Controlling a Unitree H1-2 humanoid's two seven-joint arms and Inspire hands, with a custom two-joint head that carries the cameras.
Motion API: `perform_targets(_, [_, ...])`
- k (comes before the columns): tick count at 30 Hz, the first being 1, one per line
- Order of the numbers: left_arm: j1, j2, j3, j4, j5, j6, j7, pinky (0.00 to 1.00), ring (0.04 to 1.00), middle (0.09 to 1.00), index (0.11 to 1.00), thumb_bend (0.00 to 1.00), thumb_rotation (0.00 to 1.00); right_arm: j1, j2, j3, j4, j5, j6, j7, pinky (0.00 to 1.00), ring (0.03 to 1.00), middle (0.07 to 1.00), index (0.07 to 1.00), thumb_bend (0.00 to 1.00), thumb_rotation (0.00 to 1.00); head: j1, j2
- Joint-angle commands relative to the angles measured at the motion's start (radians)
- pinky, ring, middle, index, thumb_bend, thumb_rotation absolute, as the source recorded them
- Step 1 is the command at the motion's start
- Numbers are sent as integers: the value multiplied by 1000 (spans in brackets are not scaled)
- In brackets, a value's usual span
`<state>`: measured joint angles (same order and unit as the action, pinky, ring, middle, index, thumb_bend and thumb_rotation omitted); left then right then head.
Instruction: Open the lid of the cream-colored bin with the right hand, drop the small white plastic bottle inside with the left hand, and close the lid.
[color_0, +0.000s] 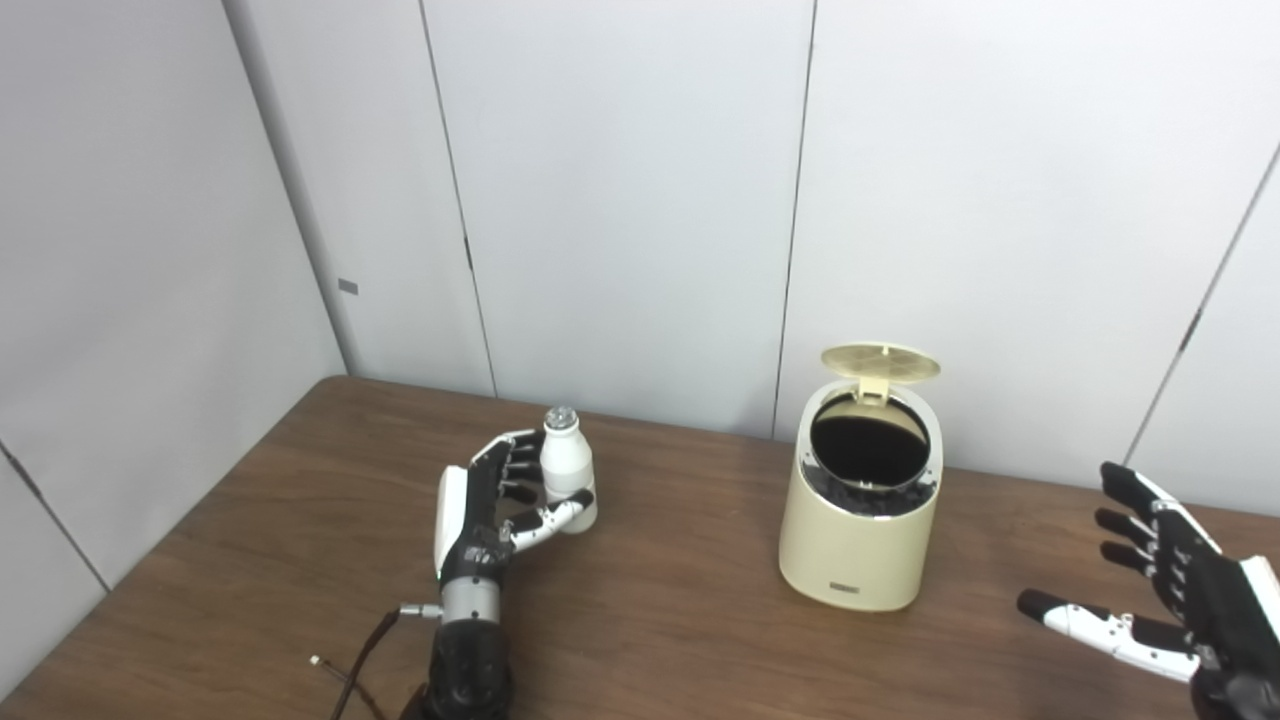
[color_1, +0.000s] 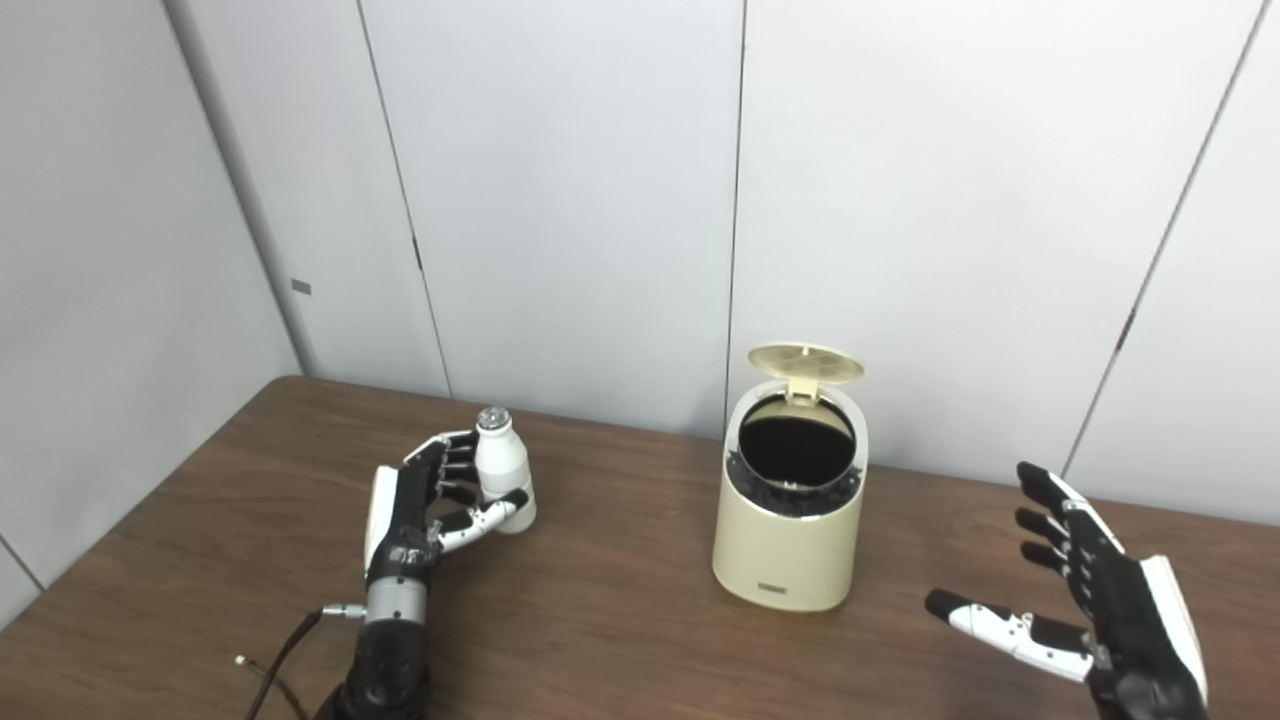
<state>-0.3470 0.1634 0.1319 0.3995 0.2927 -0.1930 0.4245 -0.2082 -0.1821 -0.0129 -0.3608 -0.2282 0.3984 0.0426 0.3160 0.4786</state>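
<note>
Bottle (color_0: 567, 466): likely light, rigid, slick; left hand (color_0: 490, 510) grasps its body, good spot. Right hand (color_0: 1180, 590) spread, empty. Bin (color_0: 860, 520) lid (color_0: 880, 362) up.

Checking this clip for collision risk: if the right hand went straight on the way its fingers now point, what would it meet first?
Probably nothing on the table. The open right hand points up and away toward the back wall panels, passing right of the cream-colored bin. Depth is unclear, but the way looks free up to the wall.
</note>
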Motion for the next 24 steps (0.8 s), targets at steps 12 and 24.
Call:
perform_targets(12, [-29, 17, -7, -6, 52, -23, 58, 326, 413, 467, 522, 503, 0, -19, 4, -5, -19, 4, -32, -9, 826, 870, 913, 889, 596, 0, 2, 0])
perform_targets(24, [-1, 9, -51, -190, 27, -48, -40, 354, 437, 484, 499, 505, 0, -20, -17, 19, 66, -30, -135, -23, 762, 843, 893, 886, 642, 0, -112, -28])
